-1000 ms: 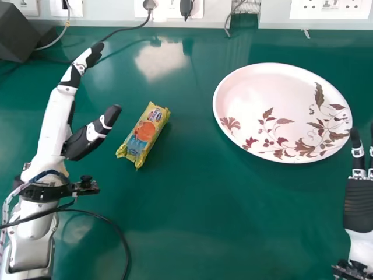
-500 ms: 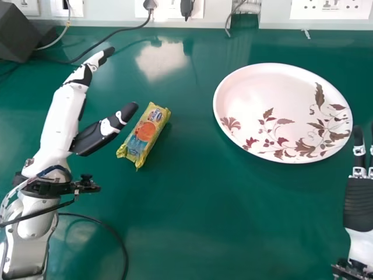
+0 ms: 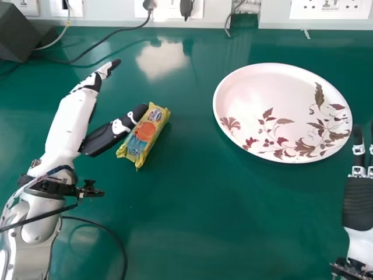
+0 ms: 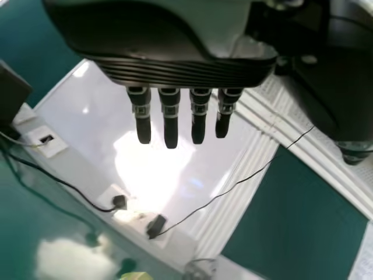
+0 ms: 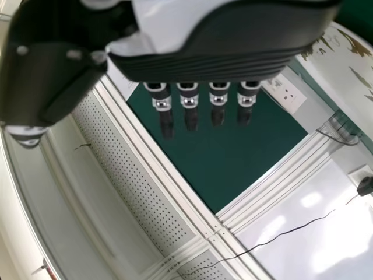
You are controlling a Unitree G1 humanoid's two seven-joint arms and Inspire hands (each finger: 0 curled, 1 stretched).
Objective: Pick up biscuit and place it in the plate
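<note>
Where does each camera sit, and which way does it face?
Head view: on the head, facing forward and down at the green table, biscuit packet and plate; left hand and right hand show.
Left wrist view: at the left wrist, looking past that hand's straight fingers toward the pale wall.
Right wrist view: at the right wrist, likewise past its hand's fingers toward the wall.
Shared: head and right wrist views both show the plate.

You have a smooth, glossy green surface [image 3: 192,221], light glaring off its far part. To its right, the plate [image 3: 268,87] looks smooth with a soft sheen. Left of it, you see the biscuit [image 3: 144,133] in shiny, crinkled plastic wrap. Your left robot hand [image 3: 108,137] combines glossy white shell and matt black parts.
</note>
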